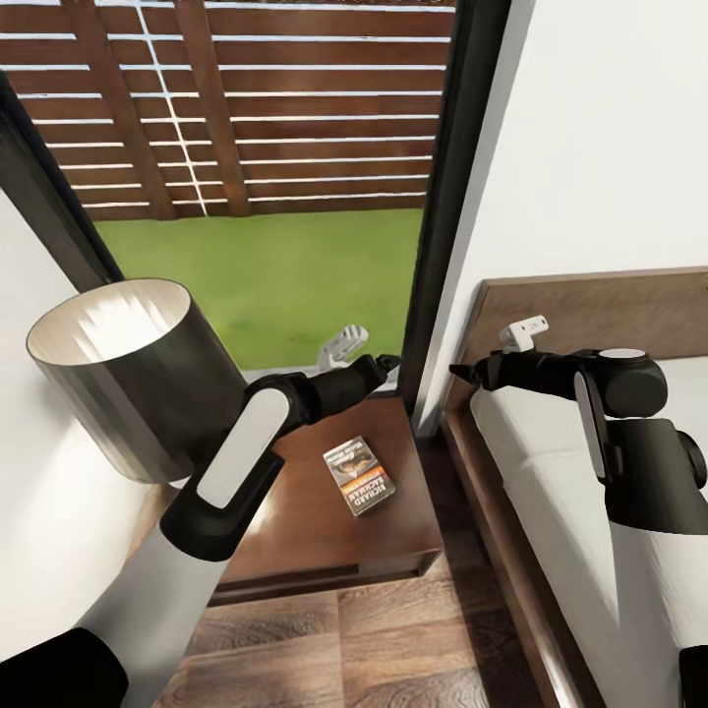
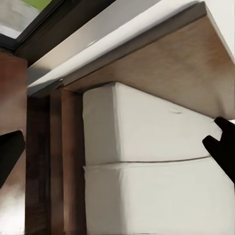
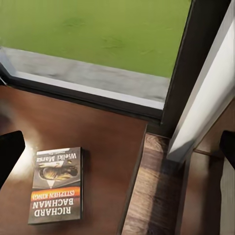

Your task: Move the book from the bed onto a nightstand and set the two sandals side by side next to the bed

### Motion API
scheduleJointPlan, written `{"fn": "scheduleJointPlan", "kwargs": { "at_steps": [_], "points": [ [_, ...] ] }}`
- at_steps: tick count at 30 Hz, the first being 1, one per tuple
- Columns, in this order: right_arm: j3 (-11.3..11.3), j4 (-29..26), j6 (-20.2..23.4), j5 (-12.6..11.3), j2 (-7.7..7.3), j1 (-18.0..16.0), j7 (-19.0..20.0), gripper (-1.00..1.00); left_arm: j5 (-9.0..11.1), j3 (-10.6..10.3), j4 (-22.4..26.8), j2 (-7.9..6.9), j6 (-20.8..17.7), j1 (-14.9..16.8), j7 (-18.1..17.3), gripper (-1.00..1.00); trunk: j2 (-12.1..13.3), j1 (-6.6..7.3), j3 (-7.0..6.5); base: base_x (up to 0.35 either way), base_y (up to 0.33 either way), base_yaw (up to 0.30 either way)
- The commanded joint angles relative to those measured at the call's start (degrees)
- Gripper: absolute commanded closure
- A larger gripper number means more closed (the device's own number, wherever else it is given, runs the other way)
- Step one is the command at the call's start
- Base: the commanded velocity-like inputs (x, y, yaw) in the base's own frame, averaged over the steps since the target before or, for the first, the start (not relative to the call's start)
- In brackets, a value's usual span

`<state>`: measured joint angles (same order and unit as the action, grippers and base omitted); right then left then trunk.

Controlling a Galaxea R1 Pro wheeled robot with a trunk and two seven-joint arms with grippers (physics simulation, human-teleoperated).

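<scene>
The book (image 1: 359, 476) lies flat on the nightstand (image 1: 295, 521), near its right front part, with nothing touching it. My left gripper (image 1: 390, 365) hangs open above the nightstand's far right corner, its empty fingers (image 2: 223, 152) pointing toward the bed's mattress (image 2: 147, 147). My right gripper (image 1: 458, 372) is open over the bed's (image 1: 492, 492) near edge, facing left. Its wrist view looks down on the book (image 3: 58, 191) and the nightstand top (image 3: 98, 132), well clear of both. The sandals are out of view.
A dark cylindrical lamp shade (image 1: 118, 383) stands at the nightstand's left, close to my left forearm. A tall window with a dark frame (image 1: 447, 216) rises behind the nightstand. The headboard (image 1: 610, 315) meets the white wall at right. Wood floor (image 1: 393, 639) lies in front.
</scene>
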<state>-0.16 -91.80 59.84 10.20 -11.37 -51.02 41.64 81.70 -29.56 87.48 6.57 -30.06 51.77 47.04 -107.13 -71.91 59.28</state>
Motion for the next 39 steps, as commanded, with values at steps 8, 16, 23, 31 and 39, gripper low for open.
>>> {"fn": "scheduleJointPlan", "kwargs": {
  "at_steps": [8, 16, 23, 31, 39],
  "points": [
    [-0.02, -0.05, 0.16, 0.61, -0.04, -0.05, 0.57, -1.0, 3.41, -0.05, 0.05, 0.35, -0.04, 0.08, 4.49, -1.0, -0.02, 0.0, -0.64, 0.0, 0.0, 0.0],
    [-0.02, -0.05, 0.16, 0.61, -0.05, 0.01, 0.57, -1.0, 4.36, -0.11, 0.03, 0.36, -0.01, 0.07, 5.54, -1.0, -0.02, 0.0, -0.91, 0.0, 0.0, 0.0],
    [-0.02, -0.05, 0.16, 0.61, -0.05, 0.07, 0.57, -1.0, 4.7, -0.13, -0.05, 0.31, 0.04, 0.04, 5.85, -1.0, -0.02, 0.0, -0.98, 0.0, 0.0, 0.0],
    [-0.02, -0.05, 0.16, 0.61, -0.05, 0.12, 0.55, -1.0, 4.88, -0.14, -0.16, 0.27, 0.14, 0.05, 5.93, -1.0, -0.02, 0.0, -1.01, 0.0, 0.0, 0.0],
    [-0.02, -0.05, 0.16, 0.61, 0.0, 0.19, 0.56, -1.0, 4.94, -0.14, -0.16, 0.18, 0.17, 0.02, 5.9, -1.0, -0.02, 0.0, -1.02, 0.0, 0.0, 0.0]
  ]
}}
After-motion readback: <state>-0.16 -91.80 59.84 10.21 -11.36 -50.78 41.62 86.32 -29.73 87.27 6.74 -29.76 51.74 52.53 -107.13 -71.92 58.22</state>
